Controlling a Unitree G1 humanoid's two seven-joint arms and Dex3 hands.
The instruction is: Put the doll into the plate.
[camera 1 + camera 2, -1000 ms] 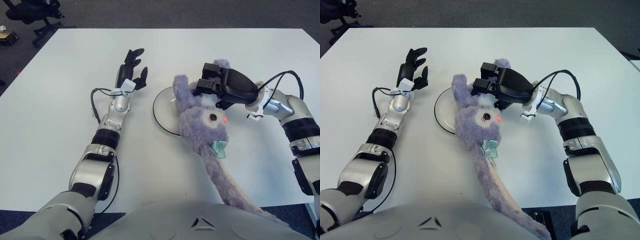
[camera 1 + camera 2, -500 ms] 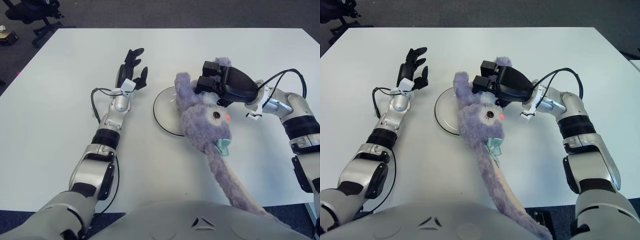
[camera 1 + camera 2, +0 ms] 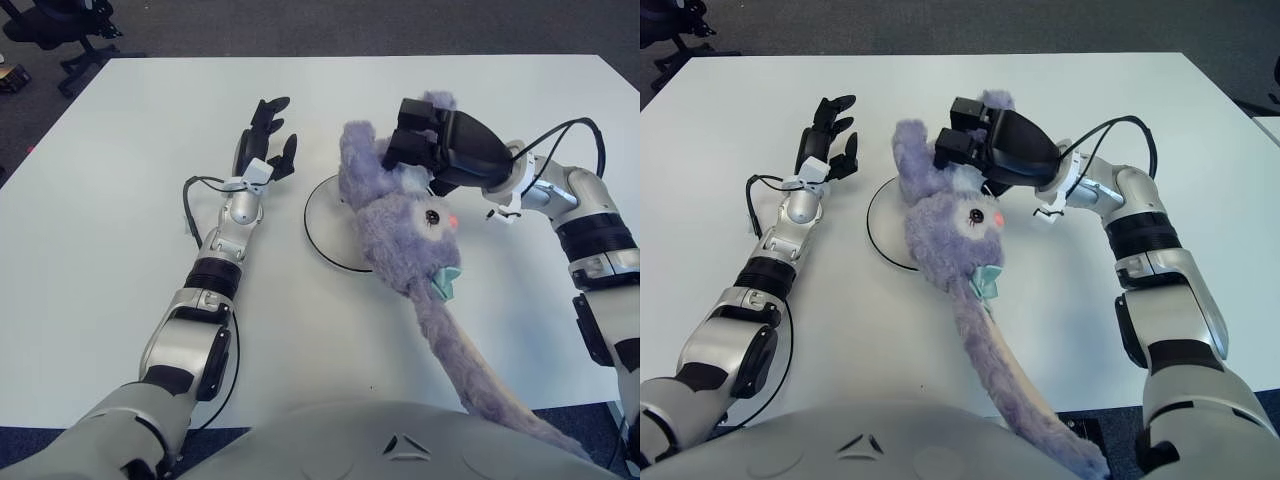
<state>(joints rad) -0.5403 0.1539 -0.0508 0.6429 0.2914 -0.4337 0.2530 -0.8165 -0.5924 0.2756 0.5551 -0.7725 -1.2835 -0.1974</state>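
Shifted left since half a second ago, the purple doll (image 3: pixel 405 225) now has its head covering more of the white plate (image 3: pixel 325 225), while its long body trails toward the near table (image 3: pixel 100 250) edge. Right hand (image 3: pixel 440 150) grips its ear. Left hand (image 3: pixel 265 140), fingers spread and holding nothing, shows left of the plate. Lowering comes next, probably.

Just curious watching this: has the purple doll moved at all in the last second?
Yes. The doll, held by the right hand, shifted left, further over the plate.
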